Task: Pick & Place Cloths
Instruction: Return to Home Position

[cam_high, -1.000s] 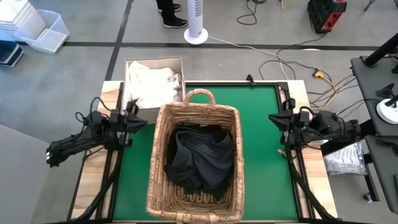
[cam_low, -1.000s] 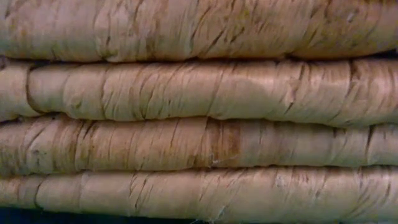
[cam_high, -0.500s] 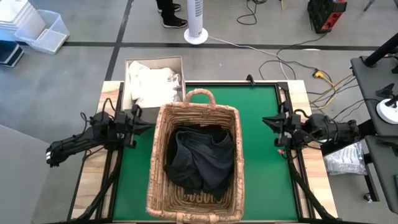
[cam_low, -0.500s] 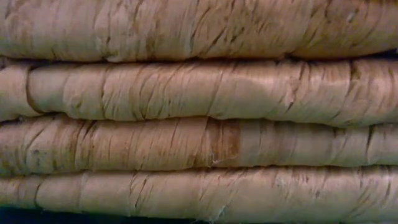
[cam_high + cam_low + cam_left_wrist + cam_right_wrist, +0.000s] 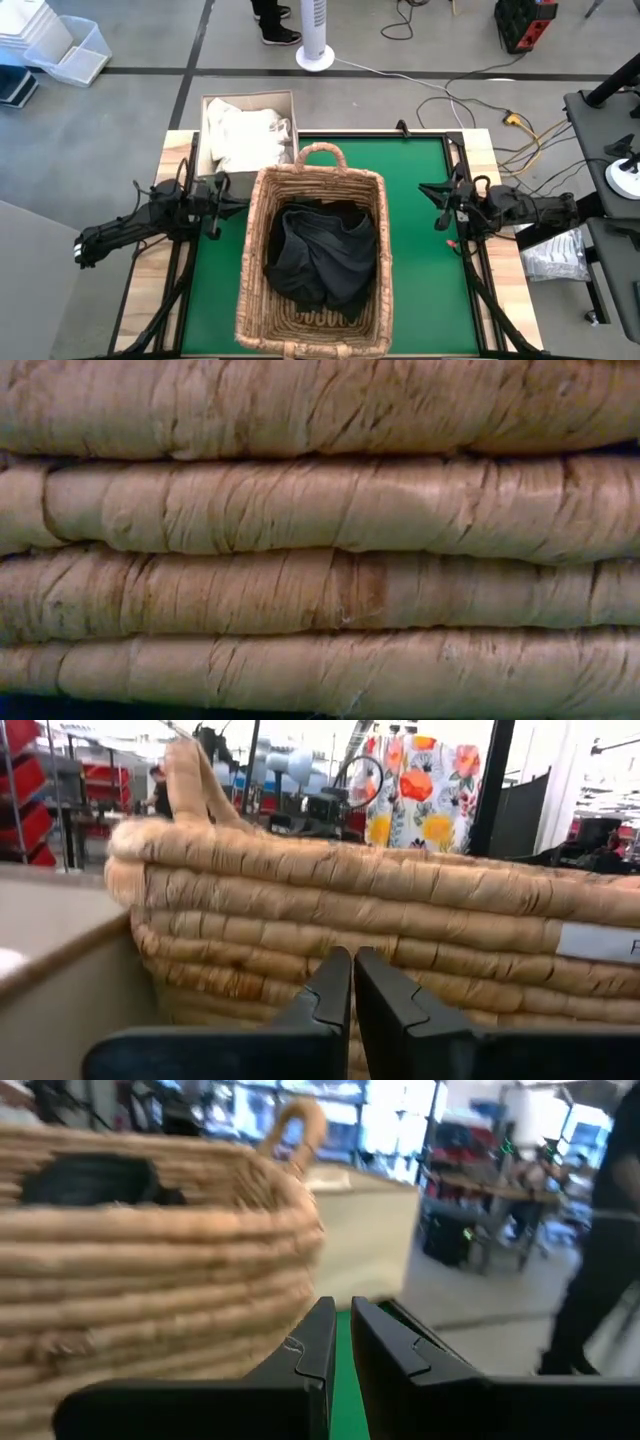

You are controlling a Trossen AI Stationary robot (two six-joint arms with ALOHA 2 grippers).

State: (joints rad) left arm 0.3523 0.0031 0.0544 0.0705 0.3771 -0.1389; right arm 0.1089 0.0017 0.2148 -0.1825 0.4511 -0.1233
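Note:
Dark cloths lie bunched inside the wicker basket, which stands on the green mat at the table's middle. White cloths lie in an open box at the far left corner. My left gripper hovers shut beside the basket's left wall, holding nothing. My right gripper hovers shut to the right of the basket, also with nothing in it; a dark cloth shows over the rim. The low view is filled by the basket's wall.
A clear plastic bag lies off the table's right side. Beyond the far edge stand a white fan base and a person's feet. White bins sit on the floor at far left. Bare mat flanks the basket on both sides.
Both grippers have sunk a little and tipped toward level, their tips coming slightly nearer the basket's sides. Both stay shut. The basket and the cloths have not moved.

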